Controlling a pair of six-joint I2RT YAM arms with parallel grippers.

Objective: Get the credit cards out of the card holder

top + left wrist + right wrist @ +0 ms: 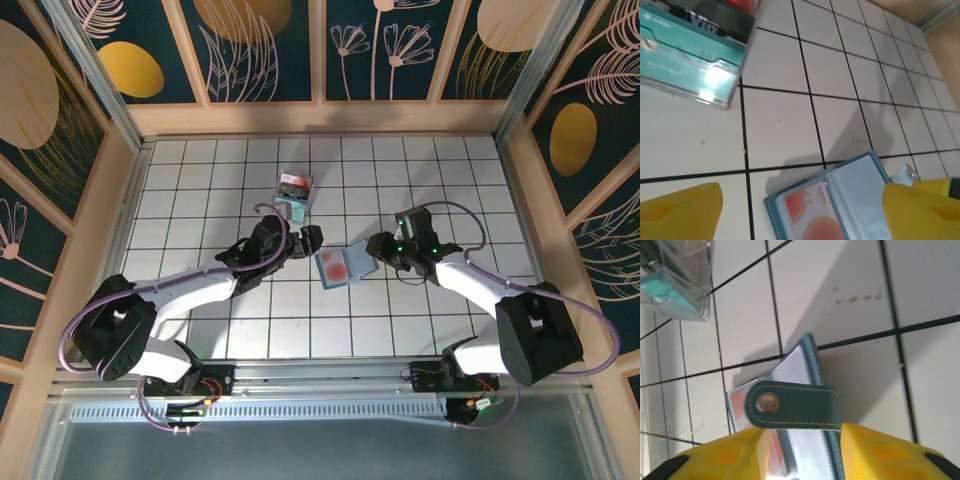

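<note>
**Card holder point(345, 265) between end effectors**

Lies open on tabletop point(300, 330), long axis running from left end effector point(312, 240) to right end effector point(378, 247). Sits under right one, released and straddling strap point(795, 405); just beside left one, spread wide, empty. Keeps salmon credit card point(807, 217) in half nearer left.

clear plastic box point(294, 190) | on white tiled table point(190, 200) | floral wall panels point(265, 60) behind

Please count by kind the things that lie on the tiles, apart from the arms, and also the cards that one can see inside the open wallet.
Card holder: 1
Clear plastic box: 1
Salmon-red card seen in the holder: 1
Total: 3
</note>
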